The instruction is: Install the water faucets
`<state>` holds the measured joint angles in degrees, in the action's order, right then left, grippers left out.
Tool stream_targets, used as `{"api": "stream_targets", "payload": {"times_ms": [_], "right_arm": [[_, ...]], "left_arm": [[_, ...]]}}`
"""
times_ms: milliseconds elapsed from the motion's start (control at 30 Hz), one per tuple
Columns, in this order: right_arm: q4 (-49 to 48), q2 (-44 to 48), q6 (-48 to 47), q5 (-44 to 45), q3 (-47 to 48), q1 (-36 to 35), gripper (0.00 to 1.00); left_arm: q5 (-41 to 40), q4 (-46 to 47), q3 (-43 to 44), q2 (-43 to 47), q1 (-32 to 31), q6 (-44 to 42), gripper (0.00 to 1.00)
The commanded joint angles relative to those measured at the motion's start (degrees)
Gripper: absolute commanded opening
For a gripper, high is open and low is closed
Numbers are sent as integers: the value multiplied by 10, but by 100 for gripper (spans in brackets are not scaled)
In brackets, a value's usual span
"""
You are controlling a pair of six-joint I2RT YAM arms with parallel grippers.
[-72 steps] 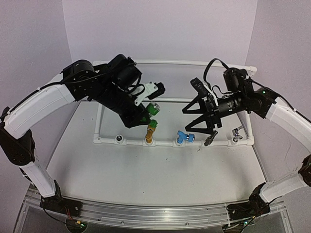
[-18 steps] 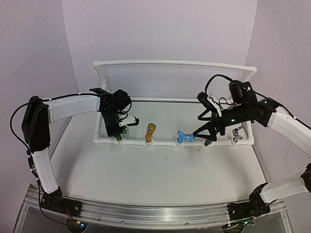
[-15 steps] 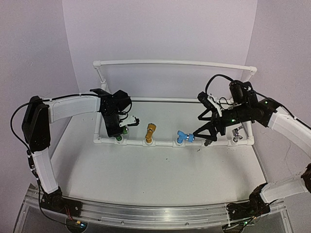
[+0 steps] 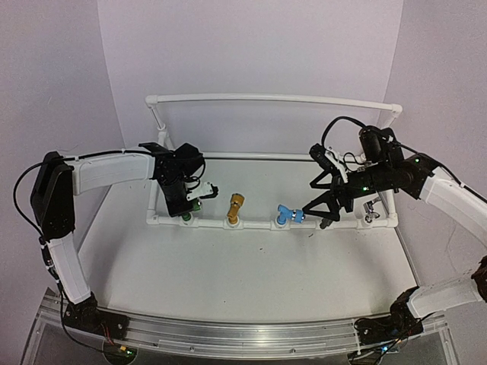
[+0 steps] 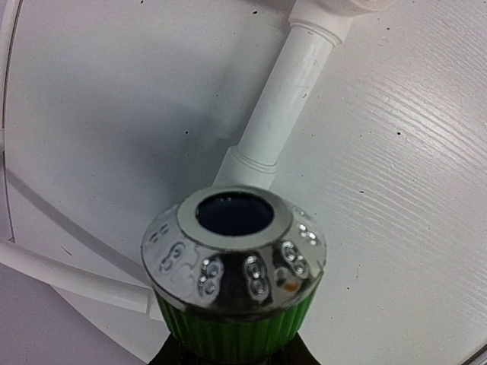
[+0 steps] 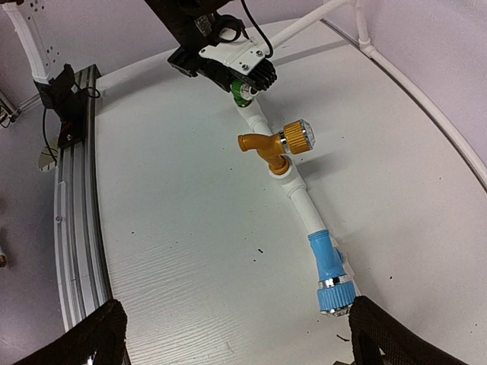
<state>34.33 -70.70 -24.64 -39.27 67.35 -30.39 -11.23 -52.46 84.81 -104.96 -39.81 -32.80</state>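
Note:
My left gripper (image 4: 192,203) is shut on the green faucet (image 4: 188,215) and holds it at the leftmost socket of the white pipe frame's front rail (image 4: 255,225). In the left wrist view, the green faucet's chrome cap (image 5: 236,258) fills the lower middle. The golden-orange faucet (image 4: 236,206) and the blue faucet (image 4: 287,215) stand in the rail; both show in the right wrist view (image 6: 275,144) (image 6: 331,270). My right gripper (image 4: 316,213) is open and empty, just right of the blue faucet. The dark grey faucet (image 4: 326,223) sits partly under it. The silver faucet (image 4: 370,209) stands at the right end.
The white pipe frame's back rail (image 4: 266,97) and side pipes enclose the far half of the table. An aluminium rail (image 6: 72,190) runs along the near edge. A white pipe (image 5: 278,114) runs away from the green faucet.
Since 2.4 s ago my left arm swung down and left, carrying the green faucet to the leftmost socket. My right gripper dropped towards the rail. Almost nothing moved in the last half second.

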Motion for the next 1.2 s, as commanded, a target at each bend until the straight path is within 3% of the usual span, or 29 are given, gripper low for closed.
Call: {"api": "stream_targets", "payload": {"times_ms": [0,267,400,567,767,933,1067,1167], "right_arm": [[-6,6,-4,-1,4,3,98],[-4,-2,-1,-4,13,3,98],[-1,0,-1,2,16,3,98],[1,0,-2,4,14,3,98],[0,-2,2,0,15,3,98],[0,0,4,0,15,3,98],[0,-1,5,-2,16,3,98],[0,-3,7,-2,16,3,98]], "left_arm": [[-27,-10,-24,3,5,-56,2],[-35,-25,-20,16,5,-216,3],[-62,5,-59,25,5,-307,3],[-86,6,-75,19,5,-351,12],[-94,9,-64,24,5,-356,32],[-93,0,-49,27,3,-348,70],[-87,-2,-35,33,0,-333,84],[-86,-12,-21,37,-7,-309,86]]}}
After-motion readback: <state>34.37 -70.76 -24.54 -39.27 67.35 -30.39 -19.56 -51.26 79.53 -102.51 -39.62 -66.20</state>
